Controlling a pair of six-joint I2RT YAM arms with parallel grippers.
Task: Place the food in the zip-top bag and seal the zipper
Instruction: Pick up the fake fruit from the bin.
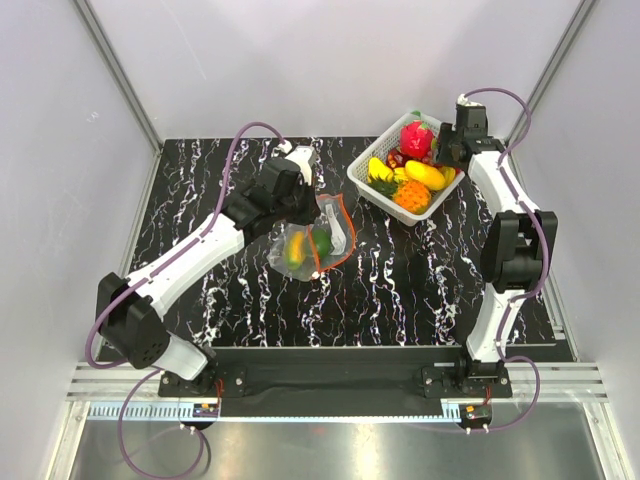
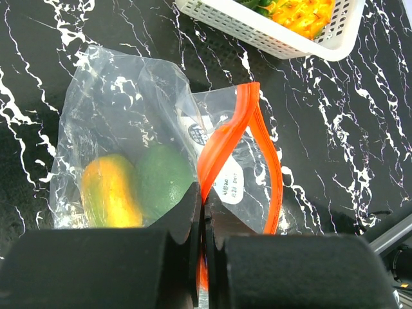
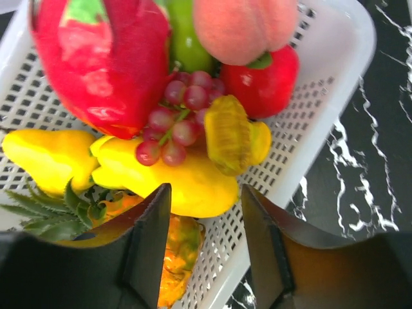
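Pinching the crinkly bag's (image 2: 122, 103) zipper (image 2: 225, 132), apparently, is the left pincer (image 2: 203, 193); right pincer (image 3: 206, 194) gapes over glossy fruit (image 3: 174, 174).

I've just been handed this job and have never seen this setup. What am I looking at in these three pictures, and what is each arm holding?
Two robot arms are bolted at the near edge of a black marbled table. The wide picture looks down from above; the other two come from cameras on each wrist. The left arm has its jaws shut on the zipper, the orange strip of the zip-top bag, which is open and holds a yellow-orange fruit and a green one. The right arm hovers with jaws open and empty over the white basket of toy food, just above a yellow fruit.
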